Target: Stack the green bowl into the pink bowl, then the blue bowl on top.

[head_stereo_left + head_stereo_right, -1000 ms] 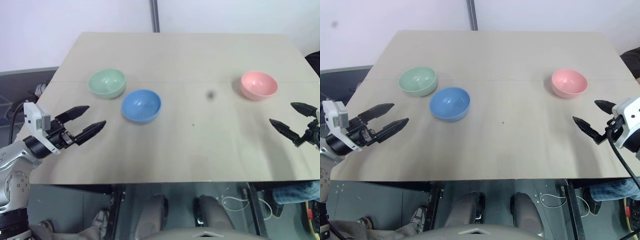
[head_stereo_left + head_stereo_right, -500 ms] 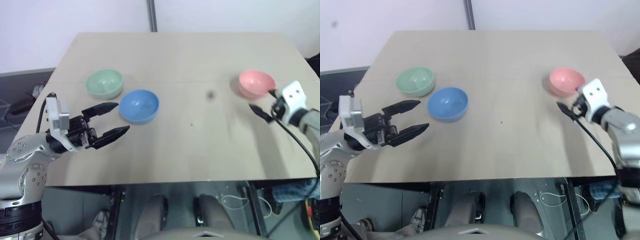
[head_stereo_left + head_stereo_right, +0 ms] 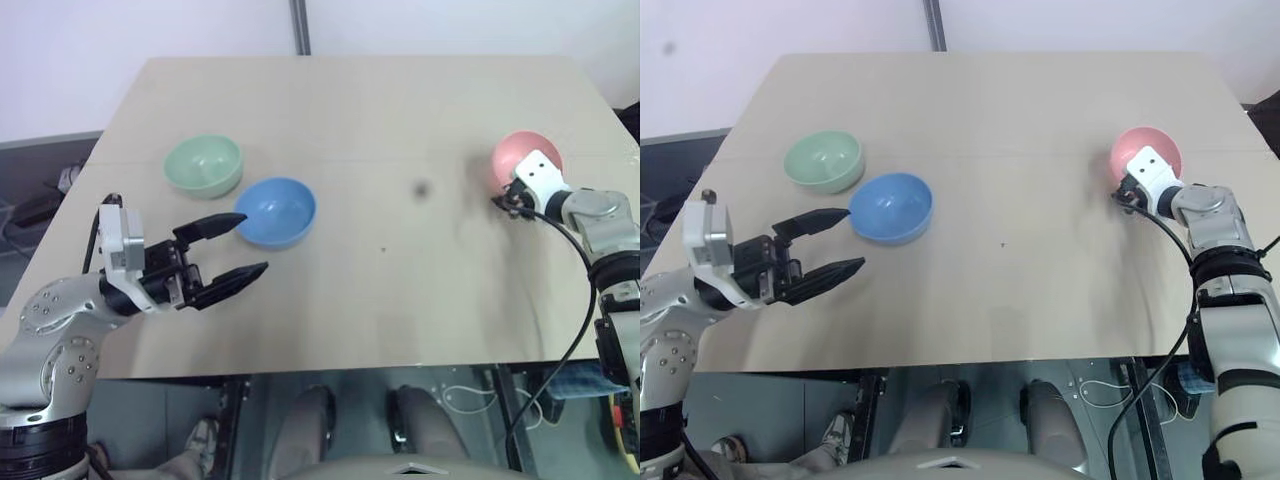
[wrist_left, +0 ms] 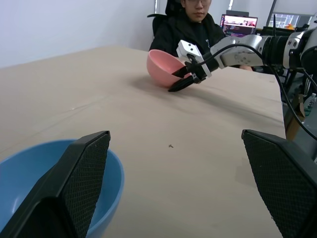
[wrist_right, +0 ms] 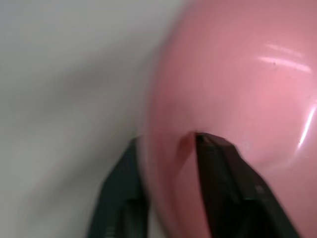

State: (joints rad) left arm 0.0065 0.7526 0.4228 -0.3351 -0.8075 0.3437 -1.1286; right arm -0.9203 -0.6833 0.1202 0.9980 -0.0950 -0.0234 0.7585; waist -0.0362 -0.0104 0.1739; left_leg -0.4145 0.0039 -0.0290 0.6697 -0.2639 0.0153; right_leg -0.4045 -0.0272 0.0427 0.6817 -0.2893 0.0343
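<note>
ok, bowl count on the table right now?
3. The green bowl is at the table's left, the blue bowl close beside it, toward the robot. The pink bowl is far right, its rim between the right gripper's fingers.

Silver arms, black fingers (image 3: 222, 226)

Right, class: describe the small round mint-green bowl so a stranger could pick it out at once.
Start at the beige wooden table and go to its left half, where two bowls sit close together. The small round pale mint-green bowl is the farther one, beside the small round sky-blue bowl, and is the only green bowl.
</note>
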